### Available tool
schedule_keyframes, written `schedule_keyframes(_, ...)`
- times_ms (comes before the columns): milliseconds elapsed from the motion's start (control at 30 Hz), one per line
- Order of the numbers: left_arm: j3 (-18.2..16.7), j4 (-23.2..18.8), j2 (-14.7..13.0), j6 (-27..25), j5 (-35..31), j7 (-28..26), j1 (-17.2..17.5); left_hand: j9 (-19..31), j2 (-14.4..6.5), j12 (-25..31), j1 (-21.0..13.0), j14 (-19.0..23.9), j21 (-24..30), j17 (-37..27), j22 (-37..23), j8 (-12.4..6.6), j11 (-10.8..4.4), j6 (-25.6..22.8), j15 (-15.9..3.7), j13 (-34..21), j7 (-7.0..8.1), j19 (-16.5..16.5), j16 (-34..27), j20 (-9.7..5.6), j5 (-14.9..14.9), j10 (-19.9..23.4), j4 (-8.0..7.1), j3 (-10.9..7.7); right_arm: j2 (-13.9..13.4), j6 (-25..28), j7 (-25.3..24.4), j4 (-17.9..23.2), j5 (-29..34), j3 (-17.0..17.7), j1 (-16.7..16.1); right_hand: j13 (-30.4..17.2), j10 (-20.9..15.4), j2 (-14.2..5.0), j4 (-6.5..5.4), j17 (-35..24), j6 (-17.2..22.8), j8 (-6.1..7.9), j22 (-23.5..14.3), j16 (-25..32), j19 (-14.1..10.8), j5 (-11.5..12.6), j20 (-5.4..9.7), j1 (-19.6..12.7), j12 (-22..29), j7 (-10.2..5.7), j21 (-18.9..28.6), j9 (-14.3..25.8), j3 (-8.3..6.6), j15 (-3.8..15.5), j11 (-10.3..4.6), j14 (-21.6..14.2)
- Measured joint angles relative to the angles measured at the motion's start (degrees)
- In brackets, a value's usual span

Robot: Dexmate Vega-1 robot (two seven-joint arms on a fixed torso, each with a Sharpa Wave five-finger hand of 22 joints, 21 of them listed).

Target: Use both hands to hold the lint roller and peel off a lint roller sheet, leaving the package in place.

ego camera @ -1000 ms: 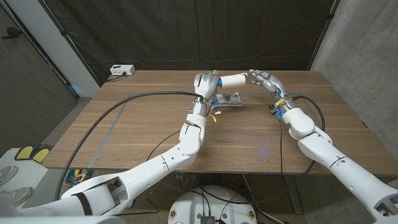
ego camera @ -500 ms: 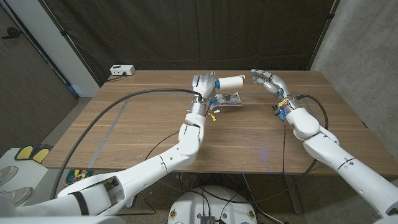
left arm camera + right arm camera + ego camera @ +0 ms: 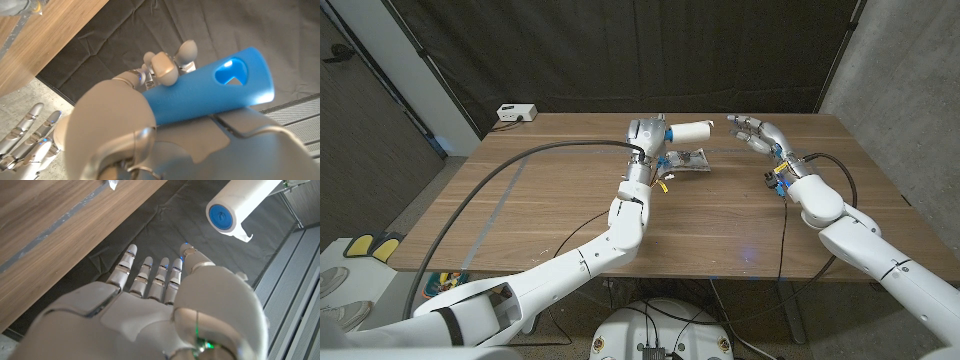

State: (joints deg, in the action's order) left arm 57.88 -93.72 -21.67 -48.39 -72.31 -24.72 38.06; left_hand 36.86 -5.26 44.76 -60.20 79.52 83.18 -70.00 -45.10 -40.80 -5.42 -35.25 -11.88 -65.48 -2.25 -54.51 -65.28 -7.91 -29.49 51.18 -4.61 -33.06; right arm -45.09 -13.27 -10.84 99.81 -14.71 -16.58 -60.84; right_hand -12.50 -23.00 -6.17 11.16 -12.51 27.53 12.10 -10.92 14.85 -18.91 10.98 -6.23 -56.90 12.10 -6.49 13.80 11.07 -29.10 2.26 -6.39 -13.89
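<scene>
Black curtain backs the brown wooden table. Left hand grips the blue handle of the white cylindrical lint roller, held level above the crinkled clear plastic package lying on the tabletop. Right hand hovers just beside the roller's free end, fingers extended, spread, holding nothing.

Left hand raised, fingers closed; right hand raised, fingers spread

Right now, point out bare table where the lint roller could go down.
Free: the wide wooden stretch near the table's front edge, between both arms. Crowded: the far middle, where the package lies under the left hand holding the lint roller, right hand open alongside.
</scene>
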Motion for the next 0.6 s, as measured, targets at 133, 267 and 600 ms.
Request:
schedule_keyframes(133,-0.02,-0.27,0.03,-0.26,0.02,0.04,0.13,-0.06,0.0,0.0,0.0,0.0,0.0,0.0,0.0,0.0,0.0,0.0,0.0,0.25,0.0,0.0,-0.21,0.0,0.01,0.0,-0.13,-0.14,-1.12,2.12,-1.2,2.16,0.77,0.82,-1.45,0.0,-0.41,0.57,0.0,-0.04,0.52,0.0,0.0,0.21,-0.31,-0.41,0.3,-0.57,0.0,-0.51,0.0,0.0,0.0,0.09,-0.41,-0.49)
schedule_keyframes(267,-0.06,-0.48,0.03,-0.34,0.17,0.21,0.17,-0.25,0.31,0.0,-0.3,0.0,0.0,0.0,0.0,0.02,0.01,0.0,0.0,0.51,0.0,0.0,-0.43,0.0,0.16,0.0,-1.12,-1.14,-1.81,3.07,-2.11,3.79,1.39,1.56,-2.72,0.0,-0.62,0.81,-0.5,-0.16,0.61,0.0,0.0,0.21,-0.52,-0.63,0.1,-0.81,0.0,-0.6,0.0,0.0,0.5,0.09,-0.62,-0.49)
schedule_keyframes(600,0.02,-0.77,-0.08,-0.51,0.27,1.51,0.07,-0.39,0.44,0.0,-0.18,0.0,0.0,-0.01,-0.17,-0.12,-0.1,0.0,0.0,0.77,0.0,-0.03,-0.64,0.03,0.46,0.14,-1.55,-1.57,-2.37,1.69,-3.8,6.11,3.29,3.25,-5.54,0.0,-1.33,1.71,-1.28,-0.16,1.13,0.0,0.0,0.43,-0.52,-0.63,0.1,-0.34,0.0,-1.11,0.0,0.0,1.61,0.09,-1.32,-0.49)
